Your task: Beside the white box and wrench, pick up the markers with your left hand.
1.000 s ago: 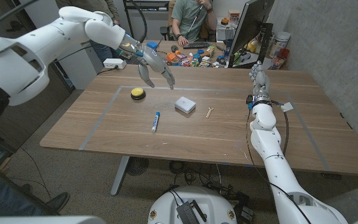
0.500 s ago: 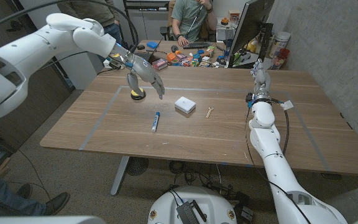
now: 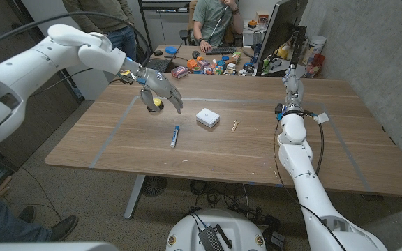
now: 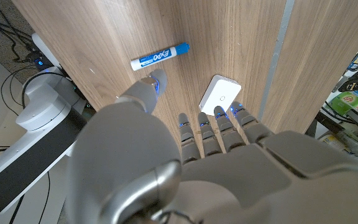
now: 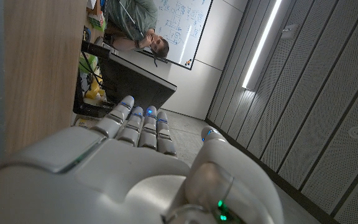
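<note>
Left hand (image 3: 160,89) hovers with fingers spread, empty, at 11 o'clock of the blue marker (image 3: 175,135). Risk: descending fingers nudge the white box (image 3: 208,118) or roll the marker. Right hand (image 3: 291,86) idle, fingers extended, empty.

My right hand (image 5: 135,168): its grey palm takes up the lower part of my wrist view.
My fingers (image 5: 138,124): side by side, reaching straight out, nothing in them; blue lights glow at the tips.
Counter (image 5: 23,68): a wood-grain surface running along one side of me.
Monitor (image 5: 129,78): a dark panel just past my fingertips.
Person (image 5: 135,31): seated beyond it, in front of a whiteboard (image 5: 182,25).
</note>
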You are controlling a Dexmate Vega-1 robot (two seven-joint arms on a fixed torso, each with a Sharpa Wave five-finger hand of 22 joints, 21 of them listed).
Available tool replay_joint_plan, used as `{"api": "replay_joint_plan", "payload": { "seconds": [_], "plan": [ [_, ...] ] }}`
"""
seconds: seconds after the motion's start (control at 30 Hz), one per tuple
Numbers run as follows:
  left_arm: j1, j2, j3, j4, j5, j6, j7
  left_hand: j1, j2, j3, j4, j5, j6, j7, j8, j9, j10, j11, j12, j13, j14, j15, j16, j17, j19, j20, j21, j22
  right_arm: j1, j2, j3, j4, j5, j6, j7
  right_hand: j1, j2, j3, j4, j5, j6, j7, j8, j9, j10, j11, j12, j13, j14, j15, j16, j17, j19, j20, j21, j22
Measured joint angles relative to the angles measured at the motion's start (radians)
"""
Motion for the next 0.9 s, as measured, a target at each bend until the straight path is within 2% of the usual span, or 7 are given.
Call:
{"api": "replay_joint_plan", "payload": {
  "seconds": [0.13, 0.37, 0.4, 0.9],
  "plan": [
    [0.029, -0.006, -0.015, 0.012, 0.021, 0.013, 0.042, 0.0, 0.0, 0.0, 0.0, 0.0, 0.004, 0.004, 0.0, 0.0, 0.0, 0.0, 0.001, 0.004, 0.0, 0.0, 0.0, 0.0, 0.0, 0.0, 0.0, 0.0, -0.001, 0.0, -0.001, -0.005, -0.005, 0.0, -0.008, 0.0, 0.0, 0.0, 0.0, 0.0, -0.004, -0.004, 0.0, 0.0, 0.0, 0.0, 0.0, 0.0, 0.0, 0.0, 0.0, 0.0, -0.007, 0.007, 0.0, 0.0],
    [0.04, -0.012, -0.013, 0.027, 0.008, 0.026, 0.045, 0.0, 0.0, -0.008, 0.0, 0.0, 0.009, 0.009, 0.0, 0.0, 0.0, 0.0, 0.001, 0.004, 0.0, 0.0, 0.0, 0.0, -0.005, 0.005, 0.0, 0.0, 0.004, 0.001, 0.0, -0.006, -0.01, 0.0, -0.014, -0.006, 0.006, 0.0, 0.0, 0.0, -0.004, -0.004, 0.0, 0.0, 0.0, 0.0, 0.0, 0.0, 0.0, 0.0, 0.0, 0.0, -0.012, 0.001, 0.0, 0.0],
    [0.047, -0.021, 0.002, 0.049, 0.006, 0.026, 0.044, 0.0, 0.0, -0.008, 0.0, 0.0, 0.01, 0.01, 0.0, 0.0, 0.0, 0.0, 0.001, 0.004, 0.0, 0.0, 0.0, 0.0, -0.005, 0.005, 0.0, 0.0, 0.004, 0.001, 0.0, -0.006, -0.01, 0.0, -0.014, -0.007, 0.007, 0.0, 0.0, 0.0, -0.004, -0.004, 0.0, 0.0, 0.0, 0.0, 0.0, 0.0, -0.004, 0.004, 0.0, 0.0, -0.012, 0.001, 0.0, 0.0],
    [0.054, -0.052, 0.073, 0.128, -0.112, 0.04, -0.089, 0.003, 0.003, -0.011, 0.003, 0.0, 0.029, 0.007, 0.004, 0.0, 0.0, 0.0, 0.001, 0.014, -0.005, 0.005, 0.0, 0.0, -0.005, 0.005, 0.0, 0.0, 0.022, 0.001, 0.01, 0.012, -0.005, -0.013, -0.027, -0.007, 0.007, 0.0, 0.0, 0.008, -0.004, -0.004, 0.0, 0.0, -0.009, 0.002, 0.0, 0.0, -0.01, 0.01, 0.0, 0.0, -0.021, 0.01, 0.0, 0.0]
  ]
}}
